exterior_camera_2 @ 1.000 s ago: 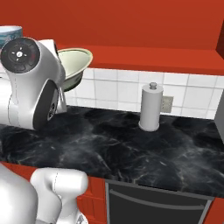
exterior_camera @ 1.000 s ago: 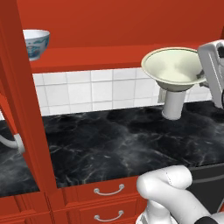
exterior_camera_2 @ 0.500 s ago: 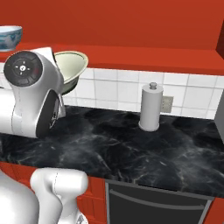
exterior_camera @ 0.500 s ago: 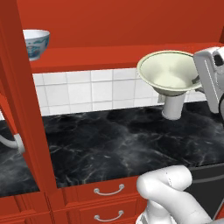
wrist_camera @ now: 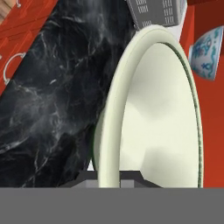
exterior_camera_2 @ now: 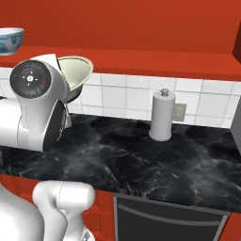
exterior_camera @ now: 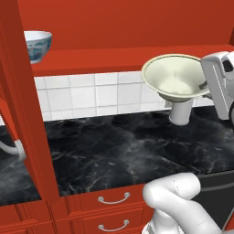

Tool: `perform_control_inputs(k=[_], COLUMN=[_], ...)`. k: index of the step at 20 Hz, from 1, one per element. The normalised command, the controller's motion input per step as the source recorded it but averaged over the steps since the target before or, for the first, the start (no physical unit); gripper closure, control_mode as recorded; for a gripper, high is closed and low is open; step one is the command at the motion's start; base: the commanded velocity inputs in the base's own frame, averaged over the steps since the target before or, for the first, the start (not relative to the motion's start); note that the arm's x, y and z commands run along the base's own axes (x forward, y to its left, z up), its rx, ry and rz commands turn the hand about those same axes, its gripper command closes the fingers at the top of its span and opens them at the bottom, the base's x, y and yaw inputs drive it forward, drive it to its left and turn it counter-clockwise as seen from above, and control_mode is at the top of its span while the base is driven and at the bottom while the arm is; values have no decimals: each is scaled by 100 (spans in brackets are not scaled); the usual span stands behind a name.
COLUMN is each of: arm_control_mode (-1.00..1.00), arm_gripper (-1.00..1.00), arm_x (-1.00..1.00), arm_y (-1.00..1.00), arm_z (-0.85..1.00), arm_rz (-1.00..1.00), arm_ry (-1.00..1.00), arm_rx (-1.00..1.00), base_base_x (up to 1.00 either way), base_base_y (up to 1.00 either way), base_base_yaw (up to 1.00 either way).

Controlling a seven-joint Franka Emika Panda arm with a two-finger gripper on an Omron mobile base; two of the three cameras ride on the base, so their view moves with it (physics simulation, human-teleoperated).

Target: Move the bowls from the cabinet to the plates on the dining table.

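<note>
My gripper (exterior_camera: 204, 85) is shut on the rim of the cream bowl (exterior_camera: 175, 82), which hangs slightly tilted, its opening facing up, in the air above the black marble counter (exterior_camera: 114, 146). The same cream bowl (exterior_camera_2: 75, 75) sits just behind my hand in the right base view. In the hand view the cream bowl (wrist_camera: 162, 122) stands edge-on between the gripper (wrist_camera: 109, 177) tips. The white bowl with blue pattern (exterior_camera: 37, 45) (exterior_camera_2: 10, 40) (wrist_camera: 208, 52) rests upright on the red cabinet shelf (exterior_camera: 114, 59). The plates and the dining table are out of view.
A white paper towel holder (exterior_camera_2: 162, 115) stands on the counter by the tiled wall, partly behind the held bowl (exterior_camera: 180, 114). A red cabinet door edge (exterior_camera: 27, 114) runs down the left. Red drawers (exterior_camera: 112, 199) lie below the counter. A grey rack (wrist_camera: 157, 11) sits far off.
My hand has carried the cream bowl slightly left and lower, away from the shelf. The white and blue bowl has stayed on its shelf.
</note>
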Motion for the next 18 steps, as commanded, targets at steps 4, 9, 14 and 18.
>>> perform_control_inputs(k=[4,9,14,18], arm_control_mode=[-100,100,100,100], arm_gripper=[100,100,100,100], arm_x=[0,-1,0,0], arm_y=[1,0,0,0], arm_z=[0,0,0,0], arm_rz=[4,2,0,0], arm_ry=[0,0,0,0], arm_rx=[0,0,0,0], base_base_x=[0,-5,-32,-52], base_base_y=[0,0,7,10], base_base_yaw=[0,1,3,0])
